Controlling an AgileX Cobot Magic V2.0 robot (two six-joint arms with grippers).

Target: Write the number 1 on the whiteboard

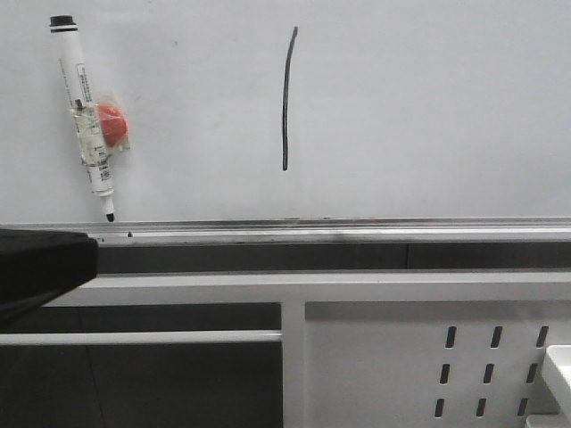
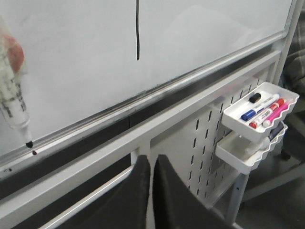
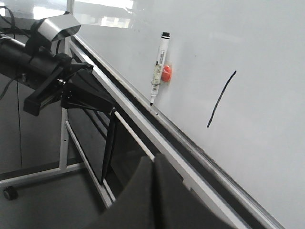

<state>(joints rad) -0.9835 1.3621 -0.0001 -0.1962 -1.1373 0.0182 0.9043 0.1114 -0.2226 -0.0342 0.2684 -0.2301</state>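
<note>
1. The number 1 (image 1: 286,98) stood as a thin, slightly wavy black stroke near the middle of the whiteboard (image 1: 428,107), well above its silver ledge (image 1: 357,230).
2. A marker pen (image 1: 86,116) hung on the board left of the stroke, tip down, a red magnet (image 1: 111,125) beside it.
3. The left pincer (image 2: 151,164) was closed and empty, as was the right pincer (image 3: 153,167).
4. Two white trays (image 2: 238,143) of markers hung on the perforated panel (image 2: 200,138).

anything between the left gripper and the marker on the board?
Nothing visible. The left gripper, jaws together and empty, sits below the board's ledge; the marker is stuck to the whiteboard above it, left of the drawn 1, with open space between.
</note>
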